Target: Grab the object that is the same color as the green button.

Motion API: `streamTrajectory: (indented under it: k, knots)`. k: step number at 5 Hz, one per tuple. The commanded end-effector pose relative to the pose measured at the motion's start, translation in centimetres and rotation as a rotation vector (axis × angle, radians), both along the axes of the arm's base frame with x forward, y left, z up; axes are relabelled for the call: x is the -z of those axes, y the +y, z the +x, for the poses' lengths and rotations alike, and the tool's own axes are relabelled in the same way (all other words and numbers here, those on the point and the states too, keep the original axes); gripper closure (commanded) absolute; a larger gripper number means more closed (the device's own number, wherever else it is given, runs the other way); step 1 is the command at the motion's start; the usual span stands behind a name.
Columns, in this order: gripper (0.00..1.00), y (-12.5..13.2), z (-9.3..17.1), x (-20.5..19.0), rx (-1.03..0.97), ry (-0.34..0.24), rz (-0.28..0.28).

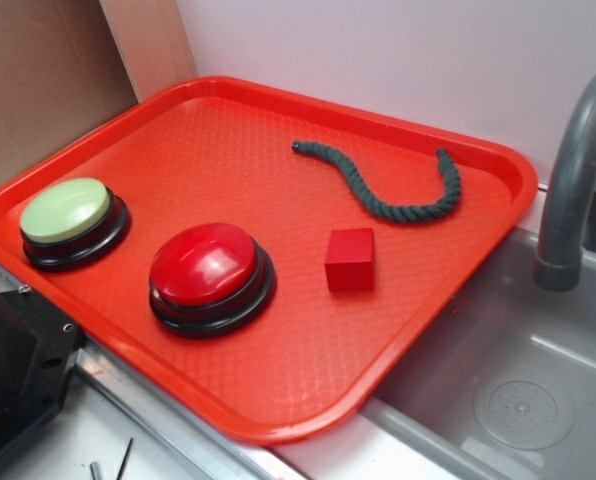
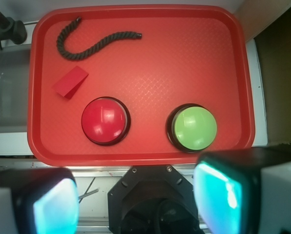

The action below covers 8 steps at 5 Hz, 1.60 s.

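Observation:
A dark green twisted rope piece (image 1: 383, 185) lies curved at the far right of the red tray (image 1: 308, 390); in the wrist view it lies at the top left (image 2: 94, 43). The green button (image 1: 66, 212), pale green dome on a black base, stands at the tray's left; in the wrist view it is at the lower right (image 2: 195, 127). My gripper (image 2: 138, 204) is open and empty, high above the robot base, its two teal-padded fingers (image 2: 221, 195) wide apart at the bottom of the wrist view. The gripper does not show in the exterior view.
A red-domed button (image 1: 208, 268) stands beside the green one. A small red cube (image 1: 350, 258) sits near the rope. A grey sink (image 1: 518, 400) with a faucet (image 1: 570, 180) lies right of the tray. The black robot base (image 1: 13, 370) is at the tray's near-left edge. Cardboard stands behind.

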<state>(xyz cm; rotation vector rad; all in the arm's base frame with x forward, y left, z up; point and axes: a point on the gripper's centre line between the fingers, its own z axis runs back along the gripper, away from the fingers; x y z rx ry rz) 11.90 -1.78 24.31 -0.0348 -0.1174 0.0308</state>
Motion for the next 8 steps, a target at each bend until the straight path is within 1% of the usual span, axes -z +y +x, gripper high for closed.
streamTrajectory:
  k: [1,2,3,4,5,6,7,8]
  knots:
    - [0.00,0.0,0.0,0.0,0.000,0.000,0.000]
    - [0.00,-0.1,1.3,0.1,-0.073,0.008,-0.052]
    - [0.00,-1.5,4.1,1.1,-0.258,0.015,-0.088]
    - [0.00,-1.6,6.3,2.1,-0.406,0.011,-0.138]
    - [0.00,-1.9,9.9,4.7,-0.657,0.022,-0.109]
    - [0.00,-2.3,12.4,6.9,-0.850,0.008,-0.129]
    - [0.00,-3.1,14.4,9.2,-0.948,-0.022,-0.112]
    - [0.00,-3.9,16.5,12.2,-1.019,-0.059,-0.068]
